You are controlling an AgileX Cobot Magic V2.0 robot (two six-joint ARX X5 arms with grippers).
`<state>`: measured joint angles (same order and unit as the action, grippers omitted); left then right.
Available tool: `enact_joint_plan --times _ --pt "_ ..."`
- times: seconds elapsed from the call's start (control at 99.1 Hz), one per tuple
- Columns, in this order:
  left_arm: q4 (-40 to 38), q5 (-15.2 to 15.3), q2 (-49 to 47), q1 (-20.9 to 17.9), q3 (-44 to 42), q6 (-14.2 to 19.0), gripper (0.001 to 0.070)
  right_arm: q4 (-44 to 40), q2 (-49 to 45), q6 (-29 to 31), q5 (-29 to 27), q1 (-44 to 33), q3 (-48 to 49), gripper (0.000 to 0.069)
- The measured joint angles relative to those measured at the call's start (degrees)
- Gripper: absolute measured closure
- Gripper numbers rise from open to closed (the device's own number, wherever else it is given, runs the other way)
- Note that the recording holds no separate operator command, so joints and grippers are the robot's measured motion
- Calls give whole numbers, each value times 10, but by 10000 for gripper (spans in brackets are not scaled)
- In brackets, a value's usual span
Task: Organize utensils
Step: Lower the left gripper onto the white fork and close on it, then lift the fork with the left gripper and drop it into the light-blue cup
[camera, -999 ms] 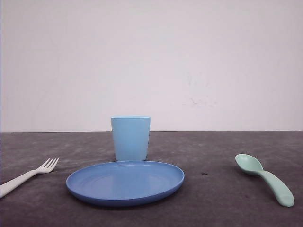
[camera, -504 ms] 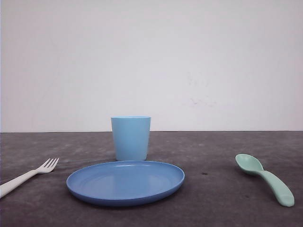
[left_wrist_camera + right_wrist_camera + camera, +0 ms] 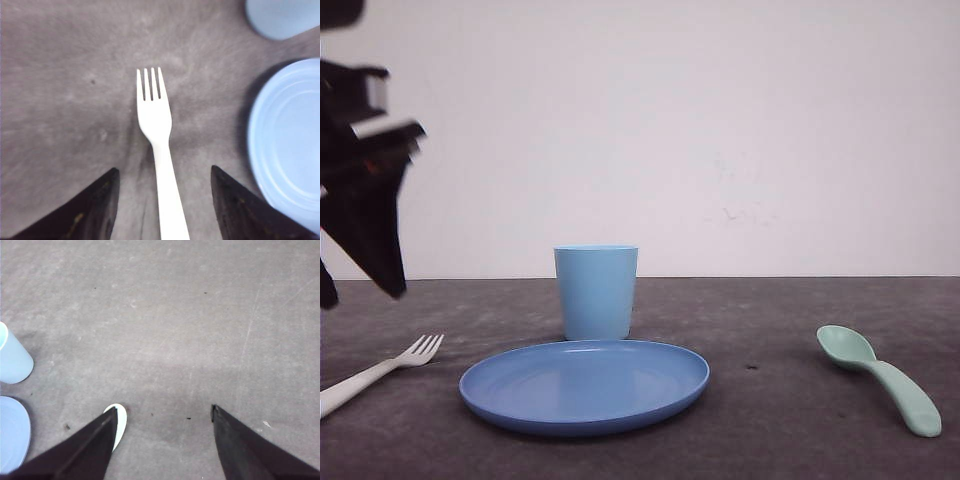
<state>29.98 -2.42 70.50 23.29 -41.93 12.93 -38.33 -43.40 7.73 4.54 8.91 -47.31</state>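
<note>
White plastic makes up the fork (image 3: 156, 145), so it looks very light and stiff, and a bit slippery too. It lies flat on the grey table (image 3: 770, 420), to the left of the blue plate (image 3: 584, 384), with its four points facing away from the robot. Its handle is long and thin, so the middle of the handle is likely the best place to pinch it. The points are thin and could bend if squeezed.

The left gripper (image 3: 162, 200) hangs above the fork with its two fingers wide apart, one on each side of the handle, not touching it.

The green spoon (image 3: 880, 377) lies on the right side of the table, well apart from the plate. Its handle is thick and round, so it may roll or slide in a pinch. It should be held around the fat part. The right gripper (image 3: 165, 440) is spread apart too, with the spoon's bowl just beside one finger.

The blue cup (image 3: 596, 291) stands upright behind the plate.
</note>
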Motion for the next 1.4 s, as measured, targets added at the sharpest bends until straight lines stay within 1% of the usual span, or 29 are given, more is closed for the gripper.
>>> enact_joint_plan --times 0.091,0.282,0.343,0.555,0.686,0.736,0.867,0.978,1.079,1.231,1.311,1.402 --pt "-10 8 28 6 0 0 363 0 0 0 0 0 0 315" --pt "-33 10 77 12 0 0 363 0 0 0 0 0 0 315" --pt "-36 10 91 13 0 0 374 0 0 0 0 0 0 315" --pt "-43 19 116 13 -5 0 505 0 0 0 0 0 0 316" --pt "-47 21 117 12 -6 0 626 0 0 0 0 0 0 315" --pt "-47 21 117 12 -6 2 662 0 0 0 0 0 0 316" --pt "-48 19 112 12 -5 7 673 0 0 0 0 0 0 316" --pt "-61 14 75 12 -5 15 673 0 0 0 0 0 0 316" --pt "-113 7 17 12 -5 22 673 0 0 0 0 0 0 316" --pt "-246 -1 -66 16 -7 36 673 8 0 0 0 0 0 316" --pt "-330 -4 -87 24 -10 37 673 19 0 1 0 0 0 316" --pt "-409 -5 -85 31 -11 36 673 30 0 2 0 0 0 316"
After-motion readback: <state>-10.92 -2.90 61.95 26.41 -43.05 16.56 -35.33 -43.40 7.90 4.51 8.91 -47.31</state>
